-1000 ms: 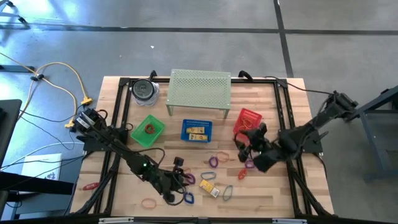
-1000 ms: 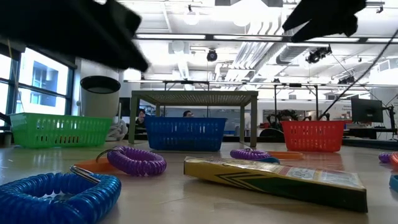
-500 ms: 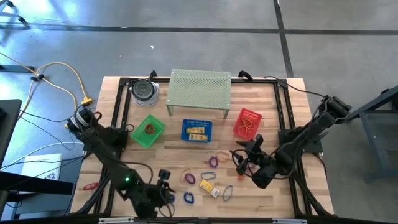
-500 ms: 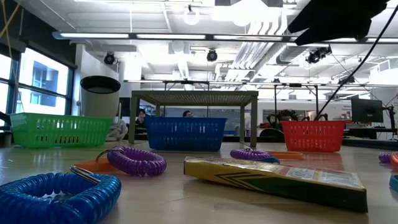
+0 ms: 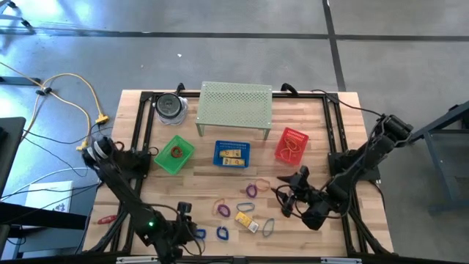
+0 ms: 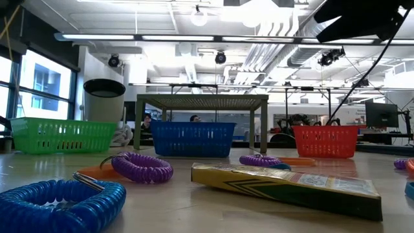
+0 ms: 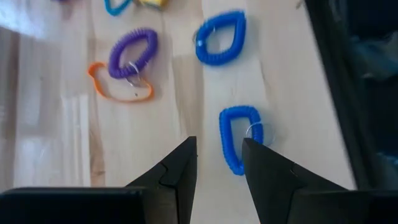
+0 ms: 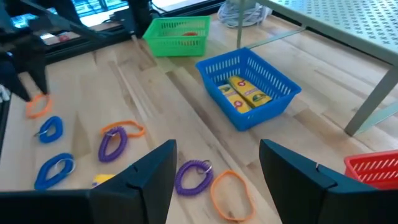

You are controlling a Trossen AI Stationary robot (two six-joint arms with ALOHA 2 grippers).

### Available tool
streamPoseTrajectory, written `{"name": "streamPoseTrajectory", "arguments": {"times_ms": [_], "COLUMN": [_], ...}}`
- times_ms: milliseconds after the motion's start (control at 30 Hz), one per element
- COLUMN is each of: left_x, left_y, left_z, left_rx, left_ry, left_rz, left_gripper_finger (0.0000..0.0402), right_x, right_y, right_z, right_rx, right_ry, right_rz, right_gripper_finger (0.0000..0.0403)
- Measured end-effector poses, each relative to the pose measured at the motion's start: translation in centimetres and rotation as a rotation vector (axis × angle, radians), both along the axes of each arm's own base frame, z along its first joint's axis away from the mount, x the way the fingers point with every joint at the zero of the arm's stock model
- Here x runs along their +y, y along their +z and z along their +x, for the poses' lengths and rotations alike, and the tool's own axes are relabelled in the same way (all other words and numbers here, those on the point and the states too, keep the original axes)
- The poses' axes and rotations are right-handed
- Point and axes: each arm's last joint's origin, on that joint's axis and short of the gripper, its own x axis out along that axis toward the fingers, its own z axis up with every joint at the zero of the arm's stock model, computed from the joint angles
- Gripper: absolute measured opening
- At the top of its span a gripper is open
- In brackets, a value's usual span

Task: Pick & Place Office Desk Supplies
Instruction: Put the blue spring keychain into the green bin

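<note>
The office desk supplies lie loose on the near half of the wooden table (image 5: 146,191): purple coil loops (image 5: 251,189) (image 5: 222,209), blue coil loops (image 5: 222,234), orange bands and a yellow box (image 5: 245,218). My left gripper (image 7: 217,167) hangs open near the table's near edge, left of centre, just beside a blue coil loop (image 7: 239,138) and touching nothing. In the high view that gripper (image 5: 185,224) points down and to the right. My right gripper (image 8: 217,171) is part open and empty above the supplies' right end (image 5: 289,198).
At mid-table stand a green basket (image 5: 174,154), a blue basket (image 5: 231,154) holding yellow boxes and a red basket (image 5: 292,144). Behind them are a perforated green shelf (image 5: 234,106) and a round container (image 5: 170,106). A black frame (image 5: 139,132) runs round the table.
My left gripper has swung toward the table's near left corner, away from the purple loop, and has turned its wrist. My right gripper has come from beside the red basket toward the near edge and sunk a little. Neither has shut or opened. The supplies lie as before.
</note>
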Motion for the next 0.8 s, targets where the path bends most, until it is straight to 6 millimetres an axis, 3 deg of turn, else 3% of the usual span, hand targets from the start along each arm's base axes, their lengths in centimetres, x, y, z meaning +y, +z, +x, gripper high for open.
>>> {"name": "streamPoseTrajectory", "arguments": {"times_ms": [200, 400, 567, 800], "left_x": [-0.5, -0.6, -0.6, -0.4], "left_y": [-2.7, -2.9, -4.6, -5.3], "left_z": [0.5, 1.0, 1.9, 2.5], "left_rx": [0.050, 0.035, 0.124, 0.156], "left_ry": [0.005, -0.012, -0.012, -0.005], "left_rz": [0.066, 0.059, -0.019, -0.039], "left_gripper_finger": [0.0122, 0.0122, 0.0122, 0.0122], "right_x": [0.1, 0.1, 0.2, 0.2], "right_y": [0.0, 0.1, 0.1, 0.0], "right_z": [-0.1, 0.0, 0.0, 0.0], "right_rx": [-0.003, -0.009, -0.012, -0.007], "right_ry": [0.005, 0.004, 0.005, 0.009], "right_rz": [0.003, 0.008, 0.013, 0.014], "right_gripper_finger": [0.0219, 0.0219, 0.0219, 0.0219]}}
